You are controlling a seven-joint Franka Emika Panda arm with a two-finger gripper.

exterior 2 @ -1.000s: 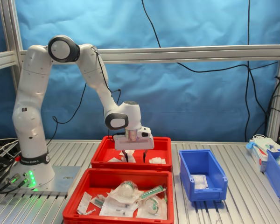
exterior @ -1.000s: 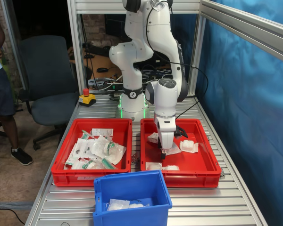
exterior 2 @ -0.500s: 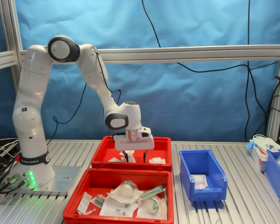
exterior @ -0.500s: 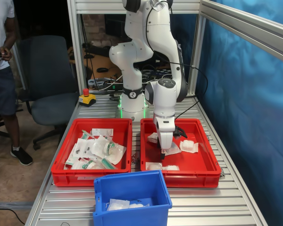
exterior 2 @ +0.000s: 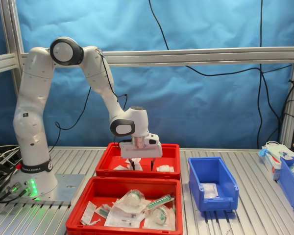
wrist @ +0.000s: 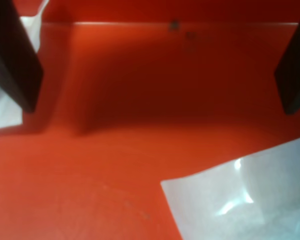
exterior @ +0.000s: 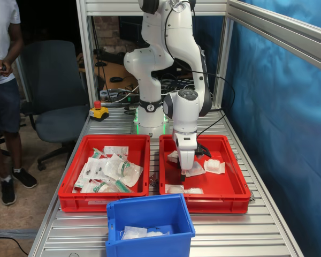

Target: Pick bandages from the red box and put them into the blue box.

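Note:
Several bandages lie in the red box [exterior: 232,194] on the first exterior view's right; one [exterior: 195,169] sits just beside my gripper [exterior: 183,176] and another [exterior: 214,166] further right. My gripper reaches down into this box, open and holding nothing. In the wrist view its dark fingers [wrist: 15,60] stand wide apart over bare red floor, with a bandage's clear wrapper [wrist: 250,200] off to one side. The second exterior view shows the gripper [exterior 2: 141,165] low in the rear red box [exterior 2: 172,152]. The blue box [exterior: 150,214] [exterior 2: 213,182] holds a few bandages [exterior: 142,232] [exterior 2: 209,190].
A second red tray [exterior: 104,198] [exterior 2: 125,186] holds assorted wrapped medical items. A red emergency stop button [exterior: 98,111] sits near the arm's base [exterior: 150,126]. Aluminium frame posts and blue curtains enclose the table. A person [exterior: 2,80] stands by a chair at the first exterior view's left.
My gripper has shifted slightly toward the first exterior view's left inside the red box, still open. The person at the left has stepped closer.

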